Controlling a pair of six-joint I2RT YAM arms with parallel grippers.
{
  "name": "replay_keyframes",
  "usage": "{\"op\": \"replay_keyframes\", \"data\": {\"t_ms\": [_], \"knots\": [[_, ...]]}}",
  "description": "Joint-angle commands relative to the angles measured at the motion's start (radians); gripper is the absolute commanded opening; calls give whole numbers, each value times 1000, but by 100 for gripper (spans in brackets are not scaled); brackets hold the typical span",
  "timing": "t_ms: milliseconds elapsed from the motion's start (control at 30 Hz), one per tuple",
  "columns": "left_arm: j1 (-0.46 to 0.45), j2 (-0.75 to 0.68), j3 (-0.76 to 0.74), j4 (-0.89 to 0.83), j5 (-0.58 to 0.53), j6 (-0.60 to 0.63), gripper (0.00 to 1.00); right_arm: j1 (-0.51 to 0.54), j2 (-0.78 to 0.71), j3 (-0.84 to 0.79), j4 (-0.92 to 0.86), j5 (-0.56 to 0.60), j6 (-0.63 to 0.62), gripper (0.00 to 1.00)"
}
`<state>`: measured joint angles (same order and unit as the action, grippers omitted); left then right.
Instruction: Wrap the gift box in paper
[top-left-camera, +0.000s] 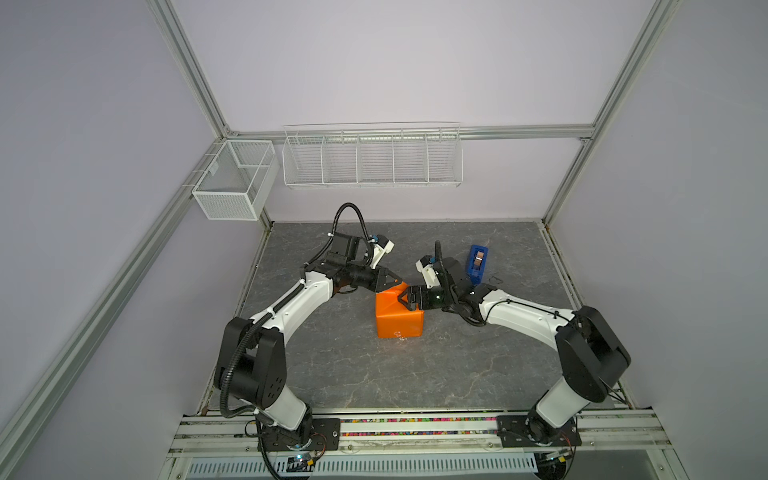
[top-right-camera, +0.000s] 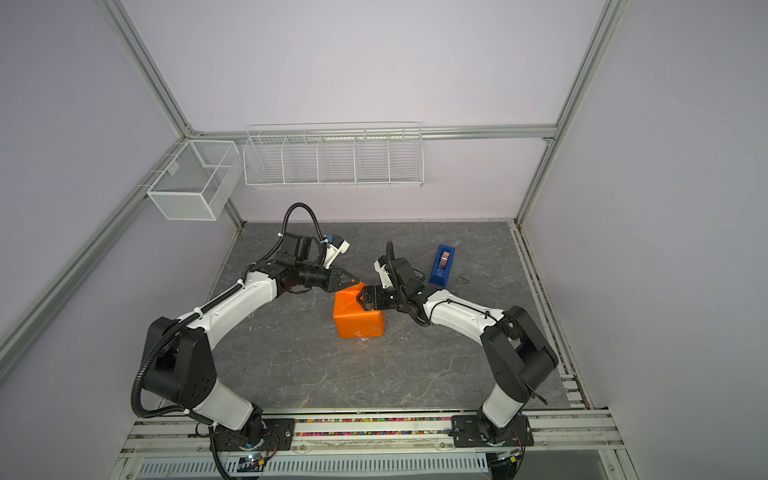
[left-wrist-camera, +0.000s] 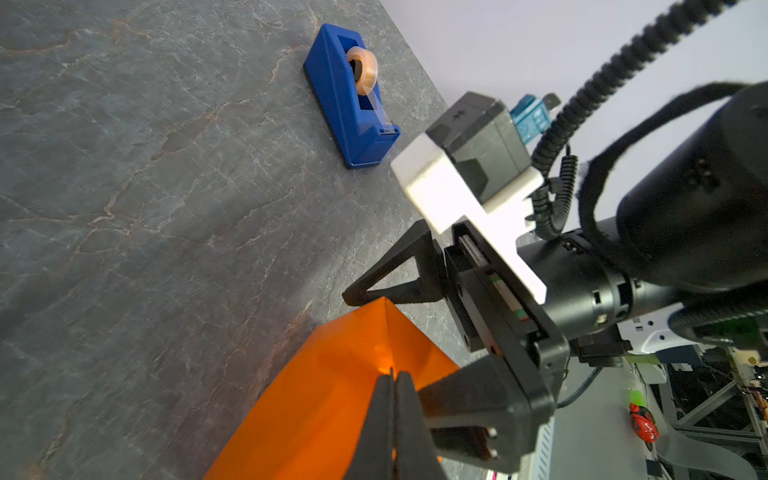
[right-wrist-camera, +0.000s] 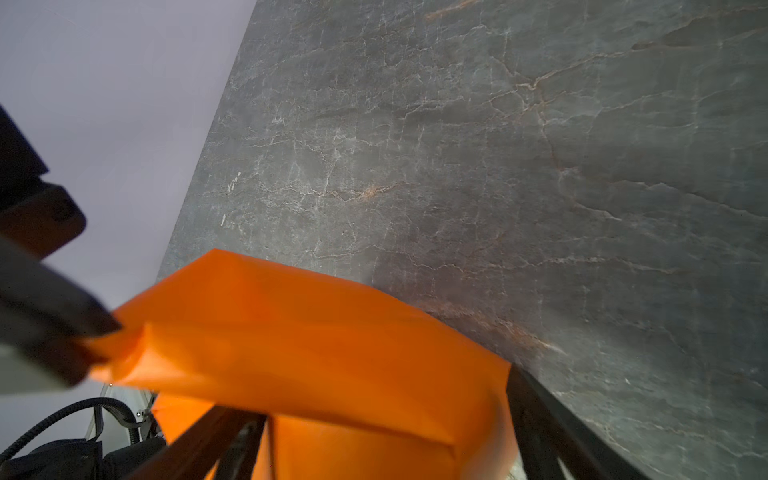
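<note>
Where the paper (top-left-camera: 399, 322) sits, the tabletop (top-left-camera: 374, 374) seems marbled between lilac walls (top-left-camera: 374, 62).

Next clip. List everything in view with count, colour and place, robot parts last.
table: one, grey marbled, fills the cell floor.
paper: one, orange, mid-table, folded into a box shape.
gift box: none visible; presumably hidden inside the paper.
tape dispenser: one, blue, on the table's far right part.
small dark item: one, beside the tape dispenser, too small to identify.
mesh basket: one, white, on the left frame rail.
wire rack: one, white, on the back wall.
left arm, right arm: white and black, reaching in from the near rail.
left gripper: black, shut on the paper's far top corner.
right gripper: black, open, jaws straddling the wrapped shape's right end.
</note>
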<state>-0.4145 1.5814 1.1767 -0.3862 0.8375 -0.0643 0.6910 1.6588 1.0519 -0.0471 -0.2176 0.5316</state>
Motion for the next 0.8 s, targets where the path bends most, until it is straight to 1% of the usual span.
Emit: {"op": "replay_keyframes", "data": {"t_ms": [0, 233, 367, 433, 500, 533, 600, 633, 700, 733, 767], "knots": [[-3, -52, -28, 29, 58, -2, 0, 3, -36, -14, -64, 1, -8, 91], [-6, -59, -57, 34, 71, -3, 0, 4, -163, -49, -149, -12, -28, 91], [-10, -57, -59, 16, 77, 10, 0, 4, -244, -71, -231, 10, -35, 92], [-10, -51, -54, -5, 75, 21, 0, 3, -279, -84, -264, 12, -37, 90], [-11, -50, -55, -10, 78, 23, 0, 3, -315, -103, -287, -3, -26, 86], [-13, -52, -55, -11, 82, 23, 0, 3, -328, -112, -294, -13, -15, 83], [-14, -55, -57, -16, 87, 24, 0, 5, -361, -135, -310, -39, 15, 72], [-16, -54, -58, -18, 89, 24, 0, 5, -376, -141, -325, -51, 35, 65], [-18, -51, -60, -25, 89, 28, 0, 6, -399, -155, -345, -78, 86, 46], [-19, -49, -60, -28, 92, 28, 0, 10, -410, -166, -339, -99, 123, 39], [-19, -46, -60, -31, 93, 28, 0, 17, -416, -194, -318, -126, 147, 36]]}}
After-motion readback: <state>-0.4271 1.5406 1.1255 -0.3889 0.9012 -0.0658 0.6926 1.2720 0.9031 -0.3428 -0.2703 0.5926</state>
